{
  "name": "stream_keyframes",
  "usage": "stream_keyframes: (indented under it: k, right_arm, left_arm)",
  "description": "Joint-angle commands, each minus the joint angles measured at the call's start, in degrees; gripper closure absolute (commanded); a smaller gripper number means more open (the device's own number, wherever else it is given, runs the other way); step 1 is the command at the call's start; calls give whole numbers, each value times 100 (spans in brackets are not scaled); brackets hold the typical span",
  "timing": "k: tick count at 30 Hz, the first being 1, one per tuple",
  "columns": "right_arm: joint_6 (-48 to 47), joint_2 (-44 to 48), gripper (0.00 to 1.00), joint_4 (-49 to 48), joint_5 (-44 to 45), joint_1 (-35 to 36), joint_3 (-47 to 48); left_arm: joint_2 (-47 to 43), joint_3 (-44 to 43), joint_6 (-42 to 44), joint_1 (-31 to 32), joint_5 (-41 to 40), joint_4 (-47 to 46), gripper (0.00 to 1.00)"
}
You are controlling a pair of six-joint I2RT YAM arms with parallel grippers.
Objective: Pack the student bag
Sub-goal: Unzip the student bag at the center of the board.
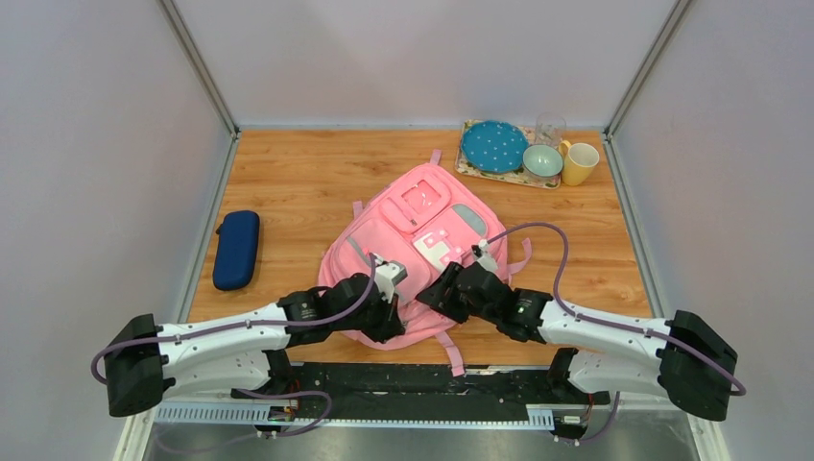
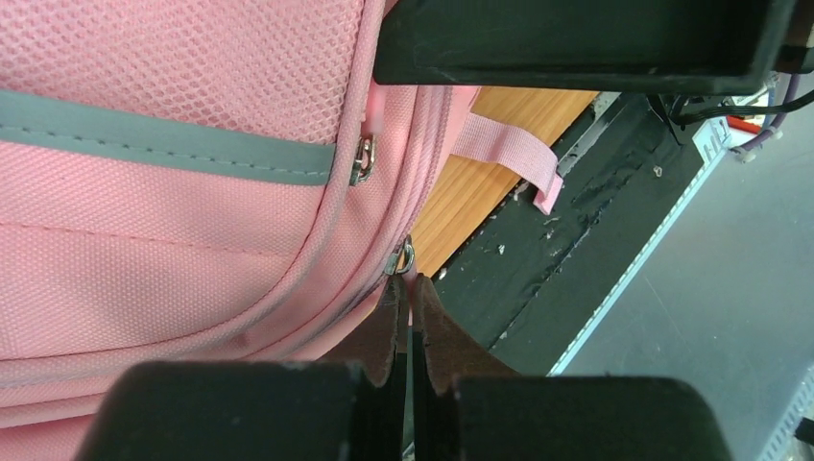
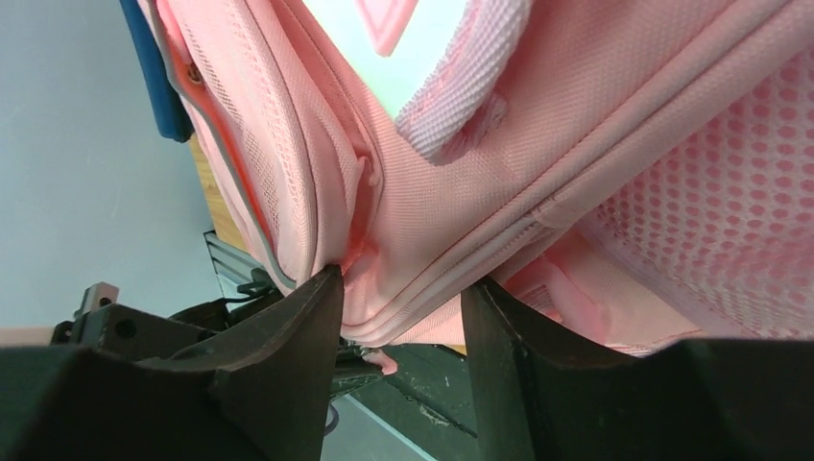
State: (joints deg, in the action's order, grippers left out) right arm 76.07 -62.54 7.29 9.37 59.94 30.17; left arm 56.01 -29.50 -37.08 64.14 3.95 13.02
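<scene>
The student bag (image 1: 413,235) lies flat in the middle of the table (image 1: 298,173). At its near edge the left gripper (image 2: 407,288) is clenched, with its tips just under a zipper pull (image 2: 404,257), perhaps pinching its tab. Just to the right, the right gripper (image 3: 403,279) is closing around the bag's seamed edge.

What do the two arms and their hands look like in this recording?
They match. The left arm and right arm have white shell links between bulky black joints, and a thin lilac cable loops along each. The left hand and right hand are black, each ending in two dark wedge-shaped fingers that taper towards the tips.
</scene>
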Motion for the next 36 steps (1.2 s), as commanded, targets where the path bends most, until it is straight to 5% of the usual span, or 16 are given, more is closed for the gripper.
stream_keyframes:
  k: [1,2,6,14,19,26,30,36]
  right_arm:
    - [180,-179,51,-246,241,26,287]
    - [171,-231,68,-211,259,26,305]
    - [118,-188,99,-44,556,9,375]
    - [-540,514,100,703,1032,-456,445]
    - [-1147,1015,100,1168,708,-1080,402]
    - [-1552,1279,100,1389,172,-1476,323]
    - [-1525,1297,100,1205,-197,-1494,270]
    - [-1359,938,100,871,-498,-1127,366]
  left_arm:
    - [33,-425,34,169,326,-475,100]
    - [50,-452,43,169,335,-484,100]
    - [-2,-461,52,187,300,-440,100]
    - [-283,-513,359,195,-595,648,100]
    - [-635,-496,614,82,-1869,1991,100]
    - [-670,-478,860,-490,-2530,2846,100]
    - [-652,-645,1010,-508,-1794,2271,100]
    - [-1005,-706,228,-421,-97,380,69]
